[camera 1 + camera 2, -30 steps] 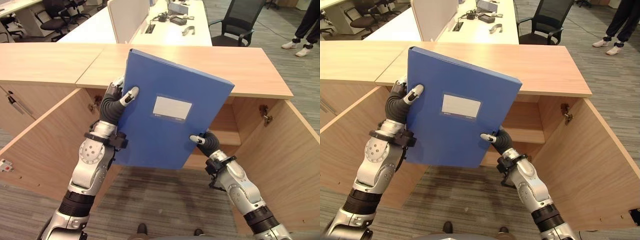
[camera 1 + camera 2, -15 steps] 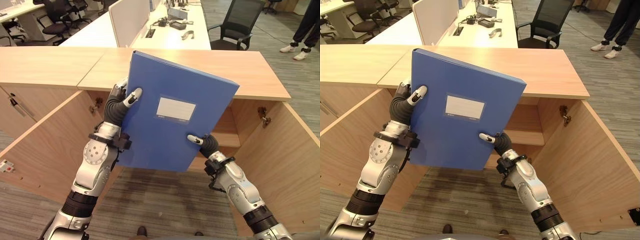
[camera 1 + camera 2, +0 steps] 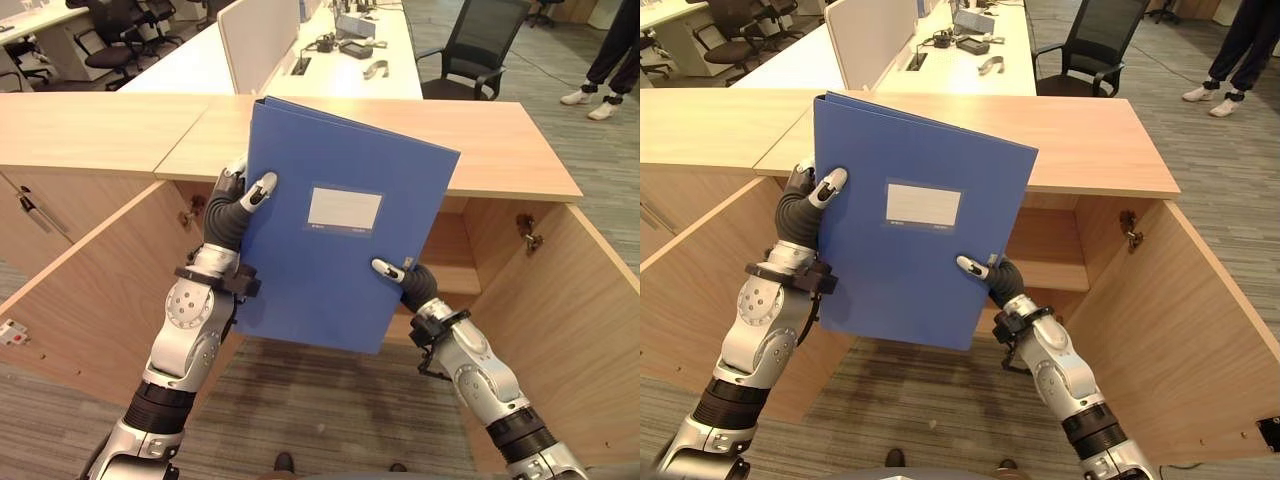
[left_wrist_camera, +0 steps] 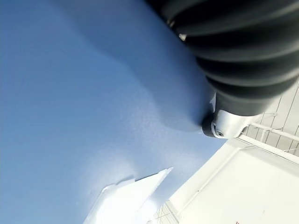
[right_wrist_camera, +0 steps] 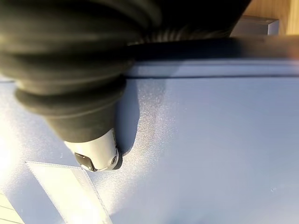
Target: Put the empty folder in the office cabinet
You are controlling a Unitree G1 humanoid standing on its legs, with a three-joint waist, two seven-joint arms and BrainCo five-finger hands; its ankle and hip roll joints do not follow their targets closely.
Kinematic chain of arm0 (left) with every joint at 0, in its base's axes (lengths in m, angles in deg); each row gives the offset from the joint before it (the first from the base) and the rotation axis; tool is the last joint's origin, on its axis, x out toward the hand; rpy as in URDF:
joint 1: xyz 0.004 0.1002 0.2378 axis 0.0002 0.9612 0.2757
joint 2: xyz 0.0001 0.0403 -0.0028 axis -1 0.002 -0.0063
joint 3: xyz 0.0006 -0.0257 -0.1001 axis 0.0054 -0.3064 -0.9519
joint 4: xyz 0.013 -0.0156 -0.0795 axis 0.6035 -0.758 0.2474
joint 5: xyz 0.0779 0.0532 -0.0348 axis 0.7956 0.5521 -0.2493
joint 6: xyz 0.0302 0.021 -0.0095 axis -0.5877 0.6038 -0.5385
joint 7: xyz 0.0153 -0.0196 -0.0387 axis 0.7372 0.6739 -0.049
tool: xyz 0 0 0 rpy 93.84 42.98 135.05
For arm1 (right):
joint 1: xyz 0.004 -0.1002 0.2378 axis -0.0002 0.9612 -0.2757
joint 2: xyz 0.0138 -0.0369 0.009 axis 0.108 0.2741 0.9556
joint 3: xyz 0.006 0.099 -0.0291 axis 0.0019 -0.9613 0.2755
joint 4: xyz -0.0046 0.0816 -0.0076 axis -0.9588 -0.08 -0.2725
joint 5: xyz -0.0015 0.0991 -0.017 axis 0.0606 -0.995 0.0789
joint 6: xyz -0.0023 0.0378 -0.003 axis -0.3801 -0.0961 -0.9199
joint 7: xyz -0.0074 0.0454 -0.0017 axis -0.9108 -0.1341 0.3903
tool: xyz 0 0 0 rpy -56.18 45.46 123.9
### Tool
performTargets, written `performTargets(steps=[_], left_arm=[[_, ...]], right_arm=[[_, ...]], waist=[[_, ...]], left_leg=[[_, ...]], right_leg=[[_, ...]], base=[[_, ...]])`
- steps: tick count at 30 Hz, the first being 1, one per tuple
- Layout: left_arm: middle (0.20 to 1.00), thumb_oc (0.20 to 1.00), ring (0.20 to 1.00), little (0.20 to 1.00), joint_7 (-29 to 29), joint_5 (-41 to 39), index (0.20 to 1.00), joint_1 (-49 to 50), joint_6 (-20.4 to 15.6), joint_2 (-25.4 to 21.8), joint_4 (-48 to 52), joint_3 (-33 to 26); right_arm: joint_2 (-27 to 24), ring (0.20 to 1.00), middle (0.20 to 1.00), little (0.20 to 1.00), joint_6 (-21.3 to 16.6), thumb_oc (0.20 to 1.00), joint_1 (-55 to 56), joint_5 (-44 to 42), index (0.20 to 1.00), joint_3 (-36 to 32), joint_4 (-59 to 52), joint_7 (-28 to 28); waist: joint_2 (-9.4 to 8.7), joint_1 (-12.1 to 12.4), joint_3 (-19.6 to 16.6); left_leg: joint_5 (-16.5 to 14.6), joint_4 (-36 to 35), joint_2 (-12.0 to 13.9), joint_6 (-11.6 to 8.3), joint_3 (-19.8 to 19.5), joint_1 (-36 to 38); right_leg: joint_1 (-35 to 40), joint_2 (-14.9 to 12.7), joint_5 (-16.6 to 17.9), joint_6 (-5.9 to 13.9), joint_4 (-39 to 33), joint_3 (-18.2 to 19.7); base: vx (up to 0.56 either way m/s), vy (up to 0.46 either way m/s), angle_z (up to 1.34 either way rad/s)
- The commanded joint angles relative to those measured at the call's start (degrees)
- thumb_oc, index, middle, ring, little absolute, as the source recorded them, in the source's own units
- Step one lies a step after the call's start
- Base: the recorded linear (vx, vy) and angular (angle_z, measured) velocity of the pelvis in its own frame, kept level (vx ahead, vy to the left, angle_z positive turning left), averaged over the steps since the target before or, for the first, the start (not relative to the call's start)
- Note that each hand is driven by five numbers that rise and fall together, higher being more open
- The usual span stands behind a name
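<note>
A blue folder (image 3: pixel 330 250) with a white label is held upright in front of the open wooden cabinet (image 3: pixel 500 150). My left hand (image 3: pixel 232 205) grips its left edge, thumb pressed on the front cover, fingers behind. At the lower right edge my right hand (image 3: pixel 405 282) pinches the folder (image 3: pixel 910 240) the same way, thumb on the cover. Each wrist view shows a thumb on the blue cover (image 4: pixel 84 116), (image 5: pixel 210 149). The folder hides the middle of the cabinet opening and the fingers behind it.
Both cabinet doors stand open, the left door (image 3: pixel 90 290) and the right door (image 3: pixel 580 330). An inner shelf (image 3: pixel 455 275) shows at the right. Beyond the cabinet are white desks (image 3: pixel 330 60), a black office chair (image 3: pixel 480 50), and a person's legs (image 3: pixel 610 60) at the far right.
The folder has rotated slightly counter-clockwise, so its top right corner sits higher and further left. My left hand keeps its grip, and my right hand has just closed on the folder.
</note>
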Motion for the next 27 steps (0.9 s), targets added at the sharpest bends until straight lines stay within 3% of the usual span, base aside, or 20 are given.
performTargets(steps=[1, 6, 8, 9, 14, 19, 21, 23, 27], left_arm=[[0.200, 0.200, 0.200, 0.200, -2.54, -1.69, 0.200, -7.45, -2.40, 1.60, 0.93, 3.41], [0.200, 0.200, 0.200, 0.200, -2.90, -1.37, 0.200, -6.60, -2.21, 1.28, 0.79, 2.57], [0.602, 0.602, 0.602, 0.602, -3.01, -0.88, 0.602, -5.72, -1.90, 0.78, 0.49, 1.69], [1.000, 1.000, 1.000, 1.000, -2.86, 0.68, 1.000, -4.55, -1.88, -0.03, 0.16, 0.52], [1.000, 1.000, 1.000, 1.000, -4.07, 4.18, 1.000, 5.06, -1.01, -3.40, -3.76, -6.62], [1.000, 1.000, 1.000, 1.000, -9.87, 3.76, 1.000, 13.44, 0.32, -4.59, -10.31, -10.91], [1.000, 1.000, 1.000, 1.000, -15.03, 3.82, 1.000, 18.97, 2.37, -4.57, -15.92, -11.73], [1.000, 1.000, 1.000, 1.000, -15.91, 4.04, 1.000, 19.92, 2.65, -4.45, -17.99, -11.75], [1.000, 1.000, 1.000, 1.000, -19.33, 10.44, 1.000, 25.14, 4.30, -2.67, -32.95, -8.28]], right_arm=[[3.08, 0.200, 0.200, 0.200, -2.10, 0.200, -9.20, 0.93, 0.200, 5.55, -5.36, 4.13], [2.44, 0.200, 0.200, 0.200, -1.36, 0.200, -8.96, 1.09, 0.200, 5.66, -5.55, 5.29], [1.87, 0.200, 0.200, 0.200, -1.03, 0.200, -8.49, 1.28, 0.200, 5.32, -5.71, 5.76], [1.39, 0.200, 0.200, 0.200, -0.81, 0.200, -7.90, 1.87, 0.200, 4.67, -5.76, 6.09], [-0.49, 0.200, 0.200, 0.200, -0.15, 0.200, -3.93, 4.49, 0.200, 0.33, -4.92, 6.83], [-2.10, 0.200, 0.200, 0.200, 0.06, 0.200, -1.32, 8.48, 0.200, -3.23, -3.27, 8.24], [-2.33, 0.200, 0.200, 0.200, 0.35, 0.200, 0.88, 9.97, 0.200, -4.87, -1.97, 9.75], [-2.36, 0.200, 0.200, 0.200, 0.33, 0.200, 1.39, 10.27, 0.200, -5.18, -1.34, 9.90], [-0.85, 0.200, 0.200, 0.200, 0.54, 0.200, 5.56, 11.66, 0.200, -5.92, 4.92, 9.89]], waist=[[-1.50, 0.98, 0.09], [-1.55, 1.13, -0.02], [-1.60, 1.21, -0.07], [-1.63, 1.36, -0.07], [-1.55, 2.14, 0.08], [-1.38, 2.69, 0.22], [-1.23, 2.98, 0.35], [-1.20, 3.04, 0.33], [-1.21, 3.55, 1.01]], left_leg=[[-7.73, 0.22, 0.32, 0.63, 3.02, 4.42], [-7.78, 0.22, 0.34, 0.60, 3.02, 4.51], [-7.83, 0.22, 0.32, 0.59, 2.97, 4.50], [-7.84, 0.22, 0.30, 0.59, 2.97, 4.52], [-7.74, 0.22, 0.32, 0.52, 2.79, 4.34], [-7.55, 0.22, 0.32, 0.53, 2.61, 4.09], [-7.45, 0.22, 0.20, 0.61, 2.43, 3.94], [-7.44, 0.22, 0.20, 0.63, 2.37, 3.87], [-7.00, 0.22, 0.07, 0.75, 2.13, 2.55]], right_leg=[[-1.80, -2.71, -6.02, 2.53, 4.83, 2.90], [-1.78, -2.75, -6.04, 2.57, 4.84, 2.81], [-1.77, -2.76, -6.01, 2.58, 4.77, 2.76], [-1.71, -2.78, -6.00, 2.58, 4.74, 2.64], [-1.61, -2.79, -5.93, 2.59, 4.65, 2.30], [-1.68, -2.80, -5.82, 2.63, 4.60, 2.24], [-1.86, -2.78, -5.71, 2.74, 4.63, 2.11], [-1.95, -2.78, -5.67, 2.77, 4.63, 2.06], [-2.73, -2.97, -5.40, 3.04, 4.60, 1.49]], base=[[0.00, 0.000, 0.00], [0.00, 0.000, 0.00], [0.00, 0.000, 0.00], [0.00, 0.000, 0.00], [0.00, 0.002, -0.01], [0.00, 0.003, 0.02], [0.00, 0.000, 0.00], [0.00, 0.000, 0.00], [0.00, 0.027, 0.00]])
